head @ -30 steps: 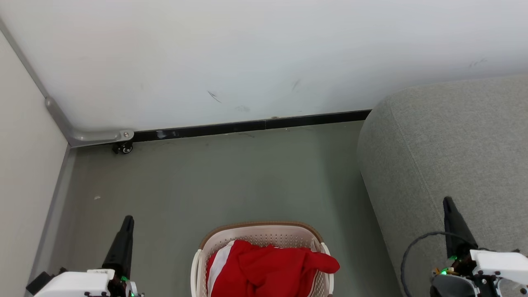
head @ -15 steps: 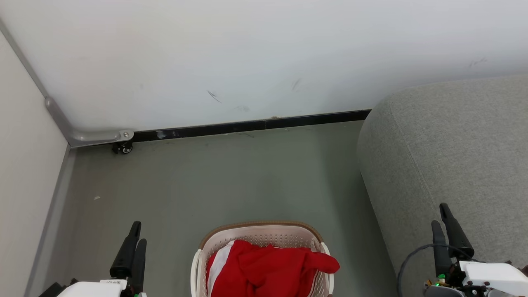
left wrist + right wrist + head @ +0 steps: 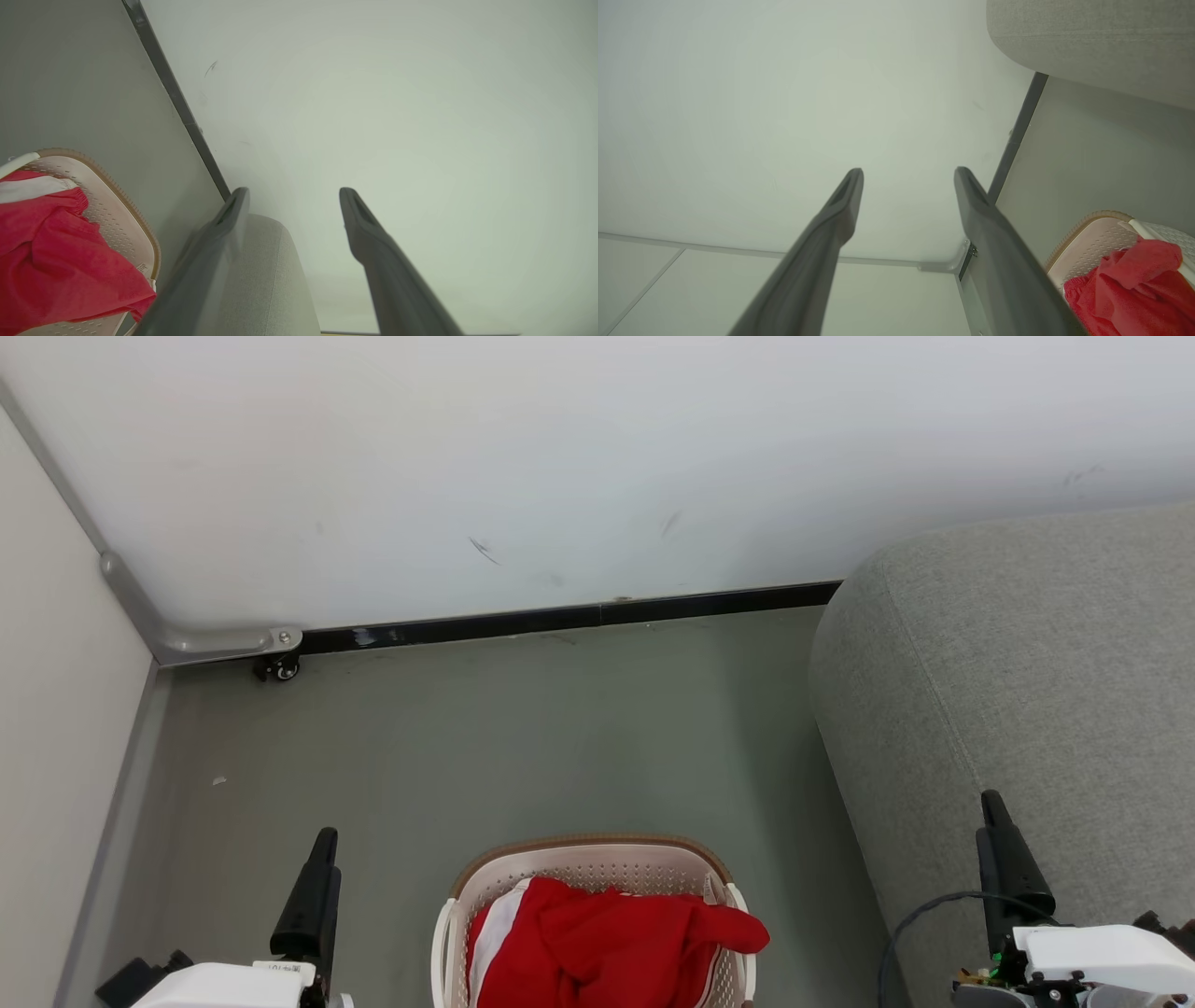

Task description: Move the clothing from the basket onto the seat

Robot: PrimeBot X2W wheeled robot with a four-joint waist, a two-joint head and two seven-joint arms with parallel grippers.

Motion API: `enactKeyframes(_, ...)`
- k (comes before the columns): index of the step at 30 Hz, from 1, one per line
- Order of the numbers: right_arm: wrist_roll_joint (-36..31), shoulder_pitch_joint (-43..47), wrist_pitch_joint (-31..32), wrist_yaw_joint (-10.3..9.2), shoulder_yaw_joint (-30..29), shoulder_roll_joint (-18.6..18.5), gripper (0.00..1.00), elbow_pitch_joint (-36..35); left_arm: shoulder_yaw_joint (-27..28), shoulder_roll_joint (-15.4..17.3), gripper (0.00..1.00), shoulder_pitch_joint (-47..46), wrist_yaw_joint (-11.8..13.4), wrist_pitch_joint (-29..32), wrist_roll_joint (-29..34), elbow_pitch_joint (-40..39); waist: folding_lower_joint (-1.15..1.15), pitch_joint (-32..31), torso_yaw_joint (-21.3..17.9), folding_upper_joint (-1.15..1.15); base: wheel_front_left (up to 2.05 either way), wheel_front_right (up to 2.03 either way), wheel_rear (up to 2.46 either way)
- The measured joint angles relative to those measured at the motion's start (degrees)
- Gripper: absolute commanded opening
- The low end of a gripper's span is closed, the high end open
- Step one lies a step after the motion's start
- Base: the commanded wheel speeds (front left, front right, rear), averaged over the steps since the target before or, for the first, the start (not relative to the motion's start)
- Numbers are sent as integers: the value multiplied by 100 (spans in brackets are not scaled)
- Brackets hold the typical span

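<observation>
here the clothing (image 3: 607, 943) lies heaped in the basket (image 3: 583, 847) at the bottom centre of the head view, near the seat (image 3: 1027, 663) on the right, while the left gripper (image 3: 323, 840) at lower left and the right gripper (image 3: 988, 803) at lower right hang empty, fingers spread apart in both wrist views.

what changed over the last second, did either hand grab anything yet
Both drifted inward toward the basket: the left hand shifted right in the head view and the right hand shifted slightly left. Nothing was taken hold of; both are open and empty now. The clothing lies in the basket as before, and the basket and the seat have not moved.
</observation>
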Motion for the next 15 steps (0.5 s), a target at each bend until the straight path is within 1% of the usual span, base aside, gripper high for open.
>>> enactKeyframes(4, -300, -1, -105, 0, 27, -8, 100, -15, -30, 1, 100, -1, 14, -94, 189, -51, 22, -7, 3, 0, 0, 0, 0)
enactKeyframes(10, -770, -2, -223, 0, 35, -21, 100, -126, -36, 19, 100, -8, 78, -214, 755, -182, 52, -19, 9, 0, 0, 0, 0)
enactKeyframes(13, -923, -2, -247, -1, 35, -21, 100, -132, -53, 16, 100, -8, 86, -253, 837, -209, 59, -23, 11, 0, 0, 0, 0)
enactKeyframes(15, -1087, -2, -297, 0, 37, -22, 100, -145, -70, 18, 100, -8, 111, -302, 999, -250, 63, -26, 14, 0, 0, 0, 0)
